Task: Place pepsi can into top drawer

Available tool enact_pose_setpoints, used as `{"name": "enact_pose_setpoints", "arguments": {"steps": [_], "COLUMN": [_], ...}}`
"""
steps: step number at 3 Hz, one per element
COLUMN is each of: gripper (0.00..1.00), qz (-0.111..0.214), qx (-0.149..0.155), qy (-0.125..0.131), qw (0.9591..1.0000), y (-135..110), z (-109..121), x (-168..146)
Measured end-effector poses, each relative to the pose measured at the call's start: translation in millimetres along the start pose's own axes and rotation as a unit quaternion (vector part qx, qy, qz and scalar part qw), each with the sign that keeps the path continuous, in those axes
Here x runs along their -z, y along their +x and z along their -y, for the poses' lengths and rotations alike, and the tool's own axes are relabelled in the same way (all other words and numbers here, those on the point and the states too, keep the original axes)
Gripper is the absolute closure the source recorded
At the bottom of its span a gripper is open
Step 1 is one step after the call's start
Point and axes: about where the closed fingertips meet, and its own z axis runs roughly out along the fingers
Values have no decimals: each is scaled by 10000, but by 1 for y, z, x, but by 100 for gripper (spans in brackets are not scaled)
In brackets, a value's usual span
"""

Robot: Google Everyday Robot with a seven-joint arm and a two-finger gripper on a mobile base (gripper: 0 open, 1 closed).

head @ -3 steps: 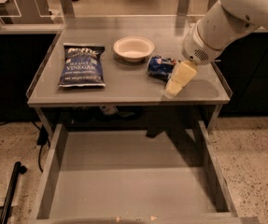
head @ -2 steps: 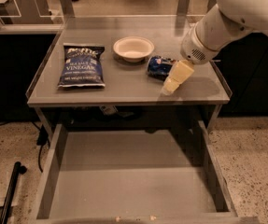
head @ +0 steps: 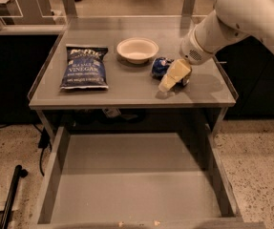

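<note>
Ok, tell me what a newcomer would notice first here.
The big white arm reaches in from the upper right, its gripper low over the table at the pepsi can. Below, the top drawer stands pulled wide open. A blue chip bag lies at picture left, with a white bowl beside it.

Pepsi can (head: 159, 67): small, dark blue, lighter patch on the end facing camera. Looks tipped on its side on tabletop (head: 127, 87), right half, just beside white bowl (head: 137, 49). Right part hidden behind gripper (head: 169, 82), low over tabletop, right up against can; contact hard to tell. Top drawer (head: 50, 175): grey metal, pulled wide open below tabletop, low straight walls, flat bare bottom. Can not in drawer, well apart from it.
</note>
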Motion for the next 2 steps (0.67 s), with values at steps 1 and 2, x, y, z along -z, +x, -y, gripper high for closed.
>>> {"name": "enact_pose_setpoints", "arguments": {"steps": [1, 2], "gripper": [0, 0], "qz": [-76, -227], "qx": [-106, -188], "qy": [-35, -225], "qw": [9999, 9993], "y": [10, 26], "z": [1, -5], "x": [-17, -32]}}
